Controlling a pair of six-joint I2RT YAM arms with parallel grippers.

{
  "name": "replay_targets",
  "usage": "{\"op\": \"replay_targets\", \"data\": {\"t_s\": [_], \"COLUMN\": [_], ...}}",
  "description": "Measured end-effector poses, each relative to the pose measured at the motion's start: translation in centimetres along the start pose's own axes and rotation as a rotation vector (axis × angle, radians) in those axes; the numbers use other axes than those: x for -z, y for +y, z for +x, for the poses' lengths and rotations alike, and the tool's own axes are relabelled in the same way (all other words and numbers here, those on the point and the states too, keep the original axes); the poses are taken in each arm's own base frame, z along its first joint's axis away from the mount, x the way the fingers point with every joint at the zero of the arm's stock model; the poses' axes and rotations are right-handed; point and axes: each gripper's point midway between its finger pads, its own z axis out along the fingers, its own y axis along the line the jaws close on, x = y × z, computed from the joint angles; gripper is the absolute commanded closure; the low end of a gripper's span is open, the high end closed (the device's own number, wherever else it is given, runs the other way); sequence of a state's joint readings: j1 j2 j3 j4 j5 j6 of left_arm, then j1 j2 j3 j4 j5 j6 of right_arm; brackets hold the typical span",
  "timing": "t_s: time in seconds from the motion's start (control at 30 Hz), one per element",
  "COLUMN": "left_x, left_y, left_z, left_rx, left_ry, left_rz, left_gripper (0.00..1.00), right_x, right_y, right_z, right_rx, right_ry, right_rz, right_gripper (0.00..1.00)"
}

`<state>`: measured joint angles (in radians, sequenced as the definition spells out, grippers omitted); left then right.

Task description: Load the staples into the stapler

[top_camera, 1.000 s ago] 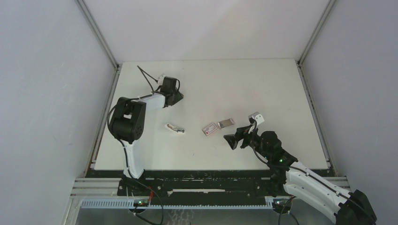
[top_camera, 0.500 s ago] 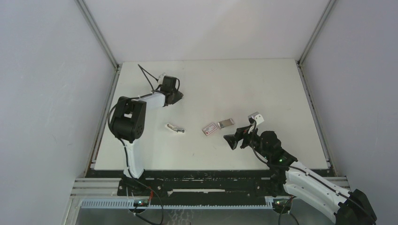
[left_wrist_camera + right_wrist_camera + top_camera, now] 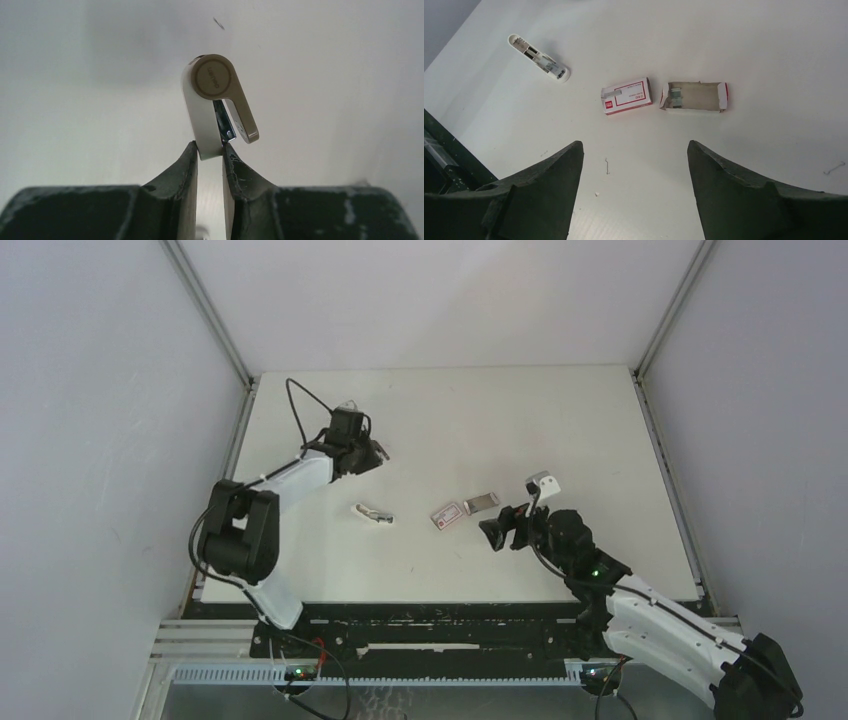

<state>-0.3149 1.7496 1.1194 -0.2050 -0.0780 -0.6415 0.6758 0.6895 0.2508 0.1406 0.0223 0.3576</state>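
Your left arm has swung its elbow down and to the left. The left gripper (image 3: 210, 150) pinches the white end of the tan-capped stapler (image 3: 212, 80). Your right gripper (image 3: 634, 147), jaws spread, hovers near the staples (image 3: 626, 95), which lie on the table (image 3: 764, 40) with their grey tray (image 3: 696, 96) pulled out just beside the box.

- Left arm (image 3: 290, 478) is reaching far forward from its base, forearm angling inward.
- Left gripper (image 3: 210, 155) is pinching the stapler (image 3: 202, 115) by its end, fingers nearly together.
- Right arm (image 3: 650, 615) is stretching forward and leftward.
- Right gripper (image 3: 634, 145) is hovering with its jaws spread wide, holding nothing.
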Motion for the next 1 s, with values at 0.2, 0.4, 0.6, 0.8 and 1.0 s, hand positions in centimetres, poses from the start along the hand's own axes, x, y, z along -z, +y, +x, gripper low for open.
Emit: {"op": "replay_targets", "data": {"t_s": [0.2, 0.4, 0.6, 0.8, 1.0], "left_x": [5.0, 8.2, 10.7, 12.2, 13.3], "left_y": [-2.4, -4.3, -5.4, -5.8, -5.7], "left_z": [3.4, 9.2, 13.7, 14.7, 15.2], "left_rx": [-0.07, -0.136, -0.174, -0.173, -0.174], "left_ry": [0.062, 0.18, 0.277, 0.294, 0.298], "left_rz": [0.137, 0.26, 0.339, 0.374, 0.392], "left_gripper": [1.0, 1.0, 1.0, 1.0, 1.0], "right_x": [-1.2, -3.3, -6.1, -7.0, -8.1], "right_y": [3.0, 6.0, 7.7, 9.9, 10.7], "right_z": [-2.3, -3.1, 0.7, 4.0, 4.0], "right_rx": [0.036, 0.071, 0.125, 0.192, 0.226], "right_ry": [0.061, 0.137, 0.309, 0.407, 0.395], "right_rz": [0.004, -0.013, 0.0, -0.009, 0.024], "right_gripper": [0.27, 0.32, 0.35, 0.39, 0.49]}}
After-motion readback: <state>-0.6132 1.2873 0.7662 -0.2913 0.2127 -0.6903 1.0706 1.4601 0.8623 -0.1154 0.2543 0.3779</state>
